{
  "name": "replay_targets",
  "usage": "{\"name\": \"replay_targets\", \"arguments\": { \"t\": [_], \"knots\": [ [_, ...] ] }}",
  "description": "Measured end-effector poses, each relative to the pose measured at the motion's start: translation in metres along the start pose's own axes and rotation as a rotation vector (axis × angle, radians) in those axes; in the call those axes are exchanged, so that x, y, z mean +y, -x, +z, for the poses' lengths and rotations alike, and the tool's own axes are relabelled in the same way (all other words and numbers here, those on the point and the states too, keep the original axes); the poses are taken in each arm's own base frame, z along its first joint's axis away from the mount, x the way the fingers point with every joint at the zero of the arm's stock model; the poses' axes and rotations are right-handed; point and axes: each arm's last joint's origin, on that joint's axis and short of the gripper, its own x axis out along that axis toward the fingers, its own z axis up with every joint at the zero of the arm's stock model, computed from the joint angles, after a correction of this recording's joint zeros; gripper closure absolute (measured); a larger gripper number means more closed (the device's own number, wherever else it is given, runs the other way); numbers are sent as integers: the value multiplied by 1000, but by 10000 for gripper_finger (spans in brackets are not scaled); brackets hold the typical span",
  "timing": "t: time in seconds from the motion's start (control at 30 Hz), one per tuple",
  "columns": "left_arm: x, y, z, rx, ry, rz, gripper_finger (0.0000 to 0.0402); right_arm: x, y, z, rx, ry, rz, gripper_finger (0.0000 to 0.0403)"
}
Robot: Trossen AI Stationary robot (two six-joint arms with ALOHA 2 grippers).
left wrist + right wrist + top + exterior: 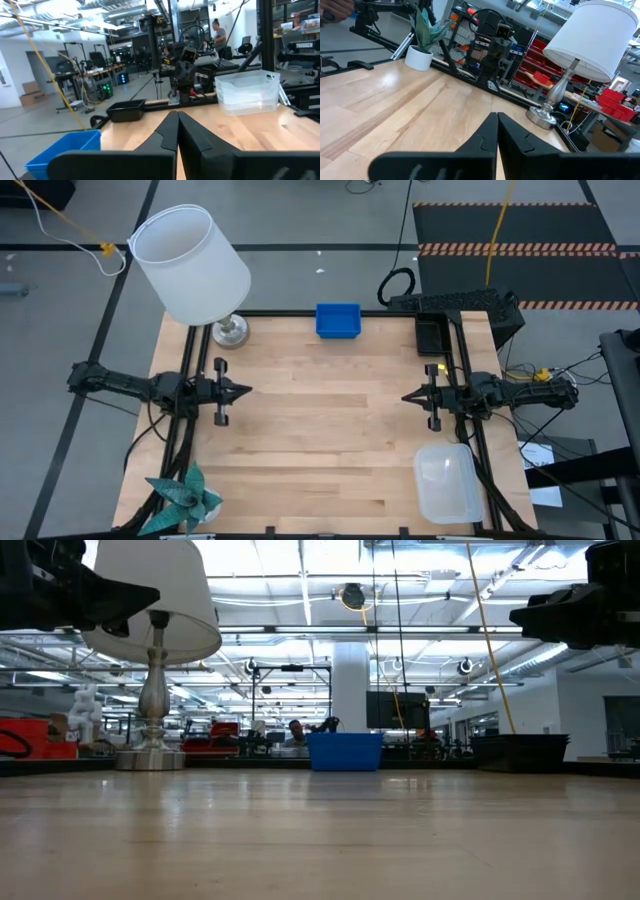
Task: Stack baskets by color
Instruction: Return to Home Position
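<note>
A bright blue basket [338,320] sits at the table's far edge, near the middle; the low view also shows the blue basket [345,751] on its bottom. A black basket [432,336] rests at the far right, and clear baskets [447,482] stand stacked at the near right corner. In the left wrist view the clear baskets [247,92], the black basket [126,110] and the blue basket [65,150] all show. My left gripper [246,390] hovers shut at the table's left side, holding nothing. My right gripper [406,396] hovers shut at the right side, also holding nothing.
A lamp with a white shade [192,265] stands on its metal base [230,331] at the far left corner. A teal paper plant [185,498] in a white pot sits at the near left corner. The bare wooden table [320,440] lies between the two arms.
</note>
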Motion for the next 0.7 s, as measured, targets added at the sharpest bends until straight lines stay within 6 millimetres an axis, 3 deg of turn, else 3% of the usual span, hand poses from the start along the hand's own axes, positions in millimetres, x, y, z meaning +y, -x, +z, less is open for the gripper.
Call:
{"name": "replay_targets", "arguments": {
  "t": [0.7],
  "knots": [
    [18,13,-15,124,37,65,398,0,0,0,0,0,0,403]
  ]
}}
